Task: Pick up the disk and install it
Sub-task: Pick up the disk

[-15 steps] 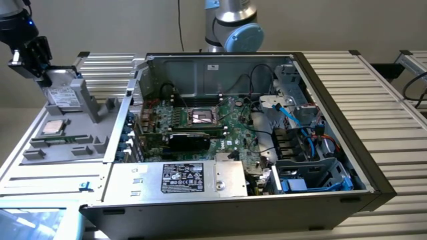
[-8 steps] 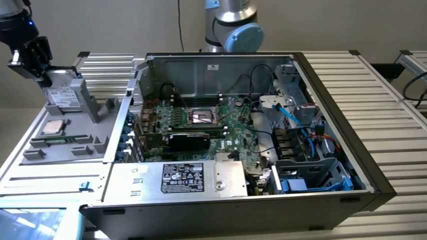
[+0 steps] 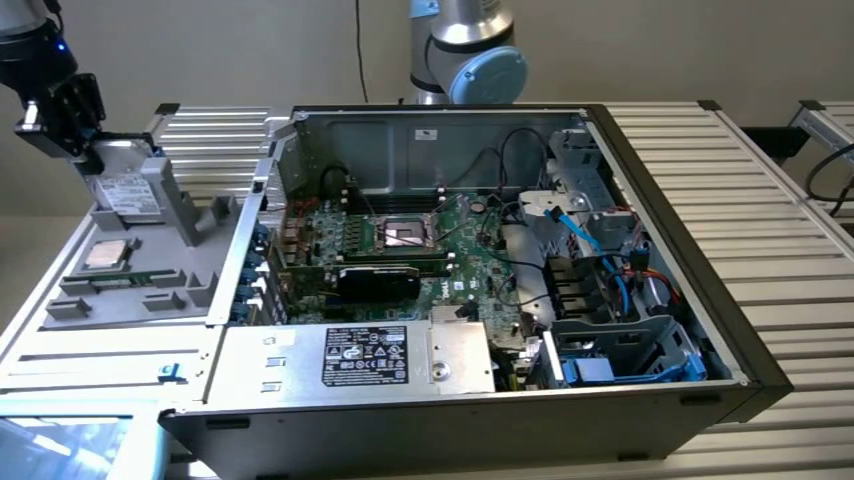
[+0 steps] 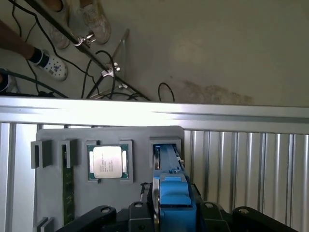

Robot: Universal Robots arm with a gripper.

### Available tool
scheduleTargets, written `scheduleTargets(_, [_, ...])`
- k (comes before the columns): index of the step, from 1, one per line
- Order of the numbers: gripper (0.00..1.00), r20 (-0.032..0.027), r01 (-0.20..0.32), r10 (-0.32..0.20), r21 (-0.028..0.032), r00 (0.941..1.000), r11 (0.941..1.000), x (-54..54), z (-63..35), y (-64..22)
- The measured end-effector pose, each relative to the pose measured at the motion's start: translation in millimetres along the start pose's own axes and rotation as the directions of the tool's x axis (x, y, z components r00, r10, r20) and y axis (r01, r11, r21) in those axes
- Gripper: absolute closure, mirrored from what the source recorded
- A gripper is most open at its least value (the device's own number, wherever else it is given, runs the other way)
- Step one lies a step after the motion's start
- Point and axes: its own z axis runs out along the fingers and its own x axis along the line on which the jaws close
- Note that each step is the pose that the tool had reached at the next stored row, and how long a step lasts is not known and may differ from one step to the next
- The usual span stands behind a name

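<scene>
The step in hand is the pick-up. The tool [image 3: 83, 145] stands over the grey holder [image 3: 134, 290] at one end of the desk [image 3: 774, 200], and the disk [image 4: 170, 193] stands on its edge in a slot of this holder, directly below the tool. In the wrist view its silver body and blue frame run straight out from the middle of the tool, so the tool is lined up with it. The tool looks about half open, but whether it already clamps the disk or only straddles it I cannot tell, because the contact is hidden. The CPU chip [image 4: 107, 162] lies just beside the slot. The open computer case [image 3: 667, 250] is well apart from the tool. I judge that the next move calls for a firm hold and a straight path out of the narrow slot.
</scene>
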Motion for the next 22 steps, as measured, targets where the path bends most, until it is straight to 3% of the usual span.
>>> scheduleTargets(7, [0.61,0.0110,0.017,-0.017,0.0004,0.9998,0.9999,0.3,0.6,1.0])
scheduleTargets(22, [0.61,0.0111,0.019,-0.019,0.0003,0.9998,0.9998,0.4,-3.4,1.2])
